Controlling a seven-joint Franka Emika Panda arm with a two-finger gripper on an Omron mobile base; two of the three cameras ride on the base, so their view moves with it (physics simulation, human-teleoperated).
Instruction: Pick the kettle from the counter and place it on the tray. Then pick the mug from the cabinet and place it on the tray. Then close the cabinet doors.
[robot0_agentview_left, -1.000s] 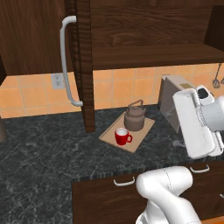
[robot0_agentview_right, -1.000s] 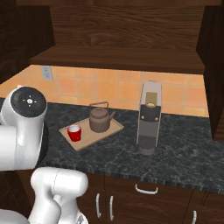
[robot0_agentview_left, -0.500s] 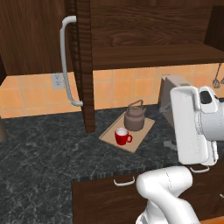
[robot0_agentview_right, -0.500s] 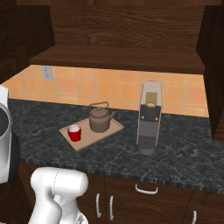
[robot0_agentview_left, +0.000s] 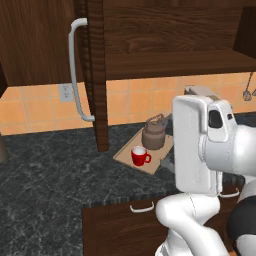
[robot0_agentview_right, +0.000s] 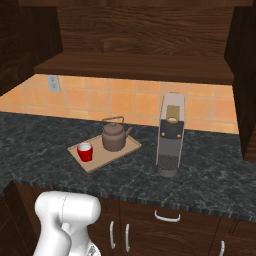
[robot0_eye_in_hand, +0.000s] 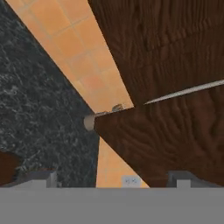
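1. Hand view: the claw (robot0_eye_in_hand: 113, 179) stands wide, its two dark tips well apart with nothing between them, facing a dark wood cabinet door (robot0_eye_in_hand: 170, 87) whose thin white bar handle (robot0_eye_in_hand: 183, 92) runs slantwise across the panel.
2. The handle's long axis lies roughly along the line between the tips, ahead of the claw and apart from it; my guess is that the door must be pushed or hooked from this side.
3. Left base view: the kettle (robot0_agentview_left: 154, 133) and the red mug (robot0_agentview_left: 139, 156) sit on the tray (robot0_agentview_left: 126, 156), which lies on the dark marbled worktop (robot0_agentview_left: 45, 170). So closing the doors looks like all that remains.
4. The open left door (robot0_agentview_left: 96, 75) stands edge-on with its white handle (robot0_agentview_left: 75, 70) upright.
5. Which of the two doors the claw faces I cannot tell.
6. The arm's white body hides part of the tray and the grey appliance (robot0_agentview_right: 170, 135).
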